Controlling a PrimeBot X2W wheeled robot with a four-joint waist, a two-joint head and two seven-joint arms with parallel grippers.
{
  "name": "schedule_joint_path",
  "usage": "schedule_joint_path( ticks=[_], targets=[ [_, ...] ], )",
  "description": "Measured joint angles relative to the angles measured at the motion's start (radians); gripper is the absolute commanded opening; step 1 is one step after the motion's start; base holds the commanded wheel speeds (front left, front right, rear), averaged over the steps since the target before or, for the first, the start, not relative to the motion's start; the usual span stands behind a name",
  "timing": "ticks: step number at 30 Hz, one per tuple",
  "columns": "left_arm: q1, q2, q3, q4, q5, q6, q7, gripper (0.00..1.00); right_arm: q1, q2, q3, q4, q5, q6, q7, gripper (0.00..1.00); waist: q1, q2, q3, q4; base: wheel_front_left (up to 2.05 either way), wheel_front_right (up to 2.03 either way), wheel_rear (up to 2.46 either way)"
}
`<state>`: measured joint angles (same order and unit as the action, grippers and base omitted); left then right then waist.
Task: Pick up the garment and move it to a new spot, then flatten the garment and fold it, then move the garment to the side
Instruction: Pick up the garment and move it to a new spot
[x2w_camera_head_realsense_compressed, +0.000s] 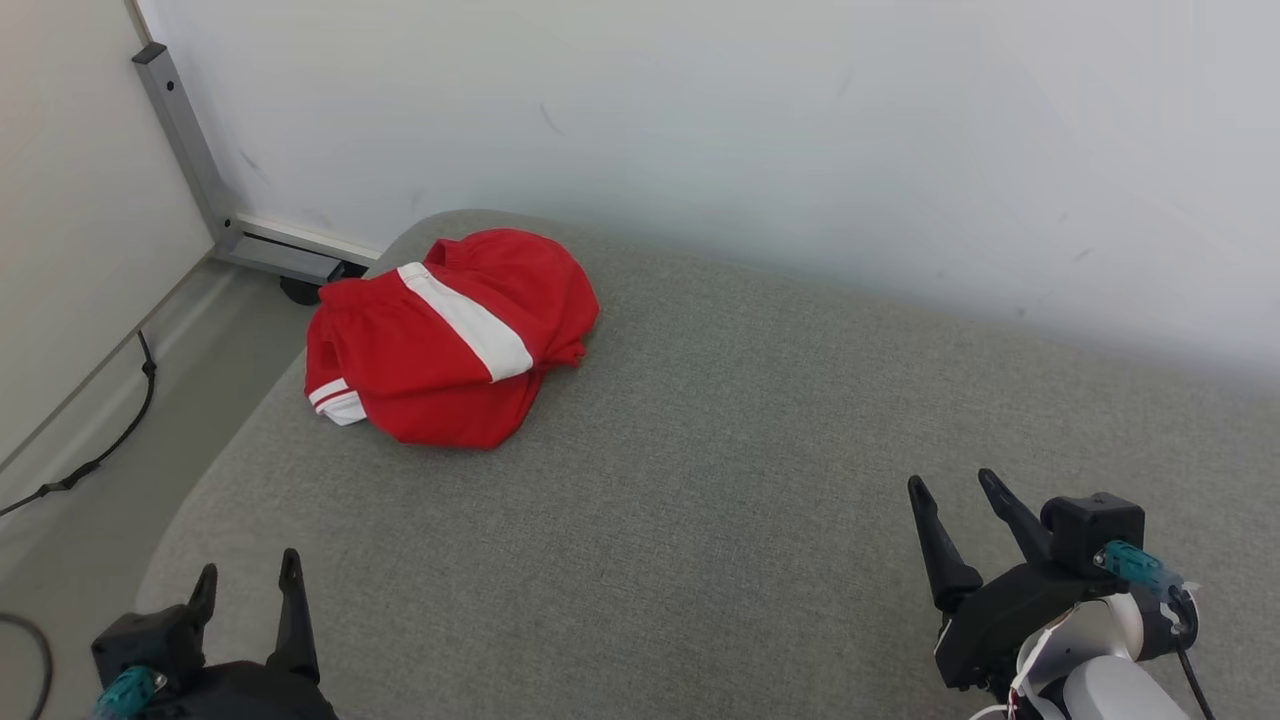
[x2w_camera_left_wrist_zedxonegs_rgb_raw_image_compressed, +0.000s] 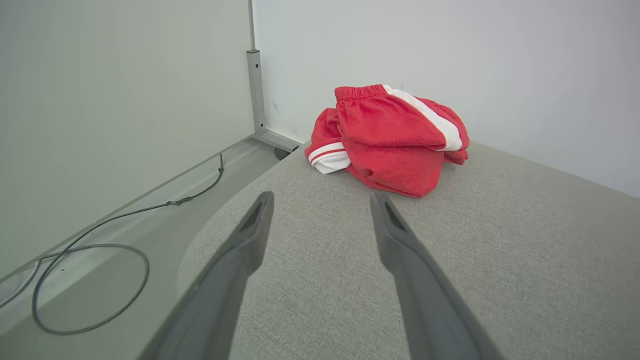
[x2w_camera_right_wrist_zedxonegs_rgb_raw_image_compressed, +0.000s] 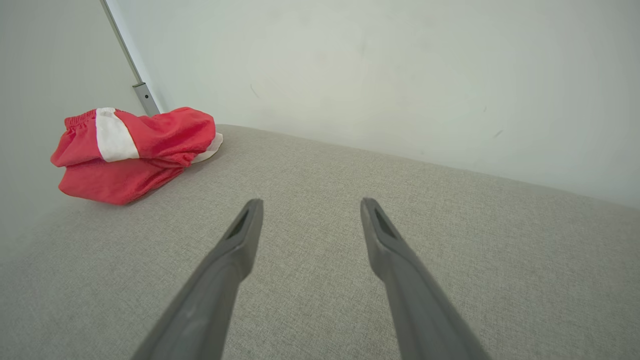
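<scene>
Lying in a loose heap at the far left corner of the grey padded surface (x2w_camera_head_realsense_compressed: 700, 490), the garment (x2w_camera_head_realsense_compressed: 450, 335) is a pair of red shorts with a white side stripe and white-banded leg hems. It sits close to the pale wall behind and near the surface's rounded left edge.

It looks light, soft and limp. It should sag and drape as soon as it is lifted, and there is nothing fragile about it. The cloth is bunched over itself, so a pinch into the middle of the heap would probably catch several layers and keep it crumpled. The better hold seems to be the gathered elastic waistband (x2w_camera_left_wrist_zedxonegs_rgb_raw_image_compressed: 360, 92), which lies on top, is thicker than the rest and faces the left arm. The banded hem (x2w_camera_left_wrist_zedxonegs_rgb_raw_image_compressed: 327, 155) at the near left is a second option. Taking the waistband at two separated points, one per arm, would likely help it hang open for flattening.

The left gripper (x2w_camera_head_realsense_compressed: 249, 562) has its jaws spread wide, with nothing between them and nothing touched. It sits over the near left part of the surface and points towards the shorts, well apart from them. The right gripper (x2w_camera_head_realsense_compressed: 951, 478) is equally wide and empty over the near right, further from the heap
</scene>
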<state>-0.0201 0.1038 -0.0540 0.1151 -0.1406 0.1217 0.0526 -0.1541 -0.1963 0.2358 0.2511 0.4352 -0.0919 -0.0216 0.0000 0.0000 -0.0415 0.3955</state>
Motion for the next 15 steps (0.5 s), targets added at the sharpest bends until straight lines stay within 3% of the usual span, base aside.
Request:
schedule_joint_path(
  ticks=[5,15],
  targets=[
    [-0.022,0.014,-0.02,-0.004,-0.013,-0.038,0.013,1.0,-0.002,-0.001,0.004,-0.001,-0.002,0.004,0.005,1.0,0.0,0.0,0.01,-0.02,0.0,0.0,0.0],
    [-0.276,0.082,-0.008,0.078,-0.077,-0.145,0.09,1.0,-0.041,-0.011,0.019,-0.017,-0.008,0.013,0.023,1.0,0.0,0.0,0.044,-0.086,0.0,0.0,0.0]
  ],
)
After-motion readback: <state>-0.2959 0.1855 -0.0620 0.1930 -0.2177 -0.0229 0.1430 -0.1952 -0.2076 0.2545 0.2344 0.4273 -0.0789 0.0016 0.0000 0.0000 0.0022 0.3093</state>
